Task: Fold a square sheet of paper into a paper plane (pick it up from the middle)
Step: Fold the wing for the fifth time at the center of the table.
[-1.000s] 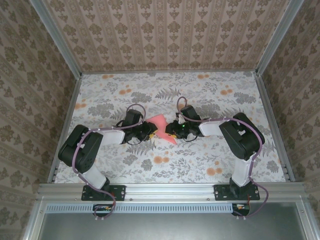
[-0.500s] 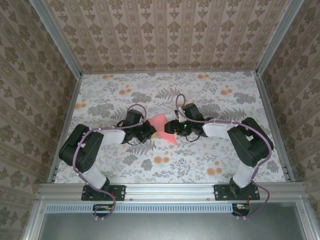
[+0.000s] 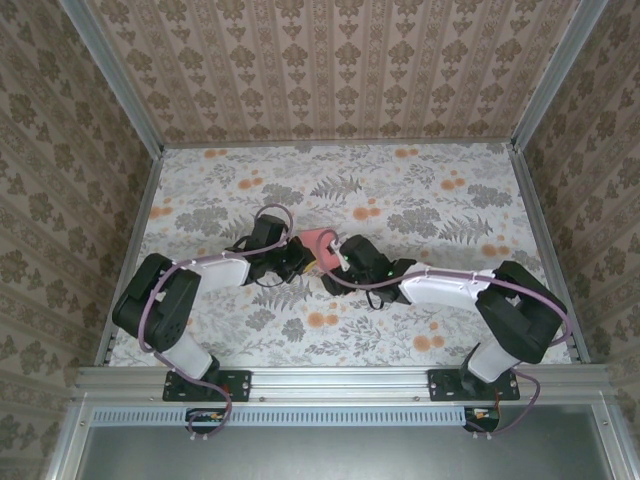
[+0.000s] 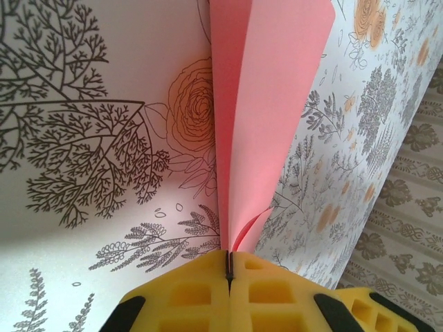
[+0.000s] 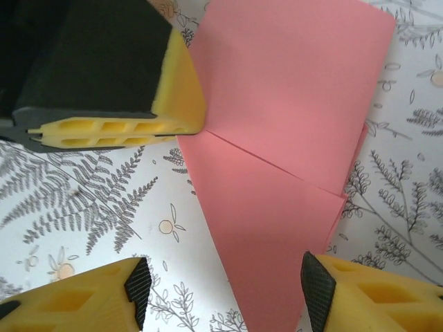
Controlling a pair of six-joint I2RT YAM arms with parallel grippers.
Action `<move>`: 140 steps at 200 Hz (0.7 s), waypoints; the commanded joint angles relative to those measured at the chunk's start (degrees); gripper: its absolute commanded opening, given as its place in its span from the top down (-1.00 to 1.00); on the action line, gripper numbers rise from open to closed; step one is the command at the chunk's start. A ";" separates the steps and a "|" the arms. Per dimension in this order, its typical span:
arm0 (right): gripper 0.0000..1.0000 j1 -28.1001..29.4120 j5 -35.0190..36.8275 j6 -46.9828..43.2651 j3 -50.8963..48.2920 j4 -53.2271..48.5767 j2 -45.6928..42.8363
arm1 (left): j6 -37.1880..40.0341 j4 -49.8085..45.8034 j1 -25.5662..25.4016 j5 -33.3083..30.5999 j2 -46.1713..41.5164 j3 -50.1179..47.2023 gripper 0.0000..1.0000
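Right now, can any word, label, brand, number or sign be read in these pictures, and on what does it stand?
There are none to read. The pink sheet of paper is plain, the left gripper has unmarked yellow foam, and the table cover carries printed flowers and ferns but no letters.

The sheet of paper [image 5: 291,90] pinched in the soft yellow foam fingers [image 4: 187,297] is thin, smooth, matt and pink.
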 commanded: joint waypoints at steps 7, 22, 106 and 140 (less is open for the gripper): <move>-0.23 2.67 10.48 -5.18 1.27 1.25 3.30 | -1.29 -1.87 -0.42 0.20 -1.70 1.48 0.99; -0.22 3.95 12.48 -5.73 2.42 2.08 5.27 | -1.57 -1.91 -0.52 0.14 -1.68 1.39 0.99; -0.02 7.12 20.00 -6.57 4.98 5.20 12.74 | -1.60 -1.83 -0.65 0.55 -1.46 1.54 0.99; 0.11 7.55 23.40 -8.23 4.97 6.49 14.28 | -1.73 -1.74 -0.64 0.63 -1.43 1.34 0.98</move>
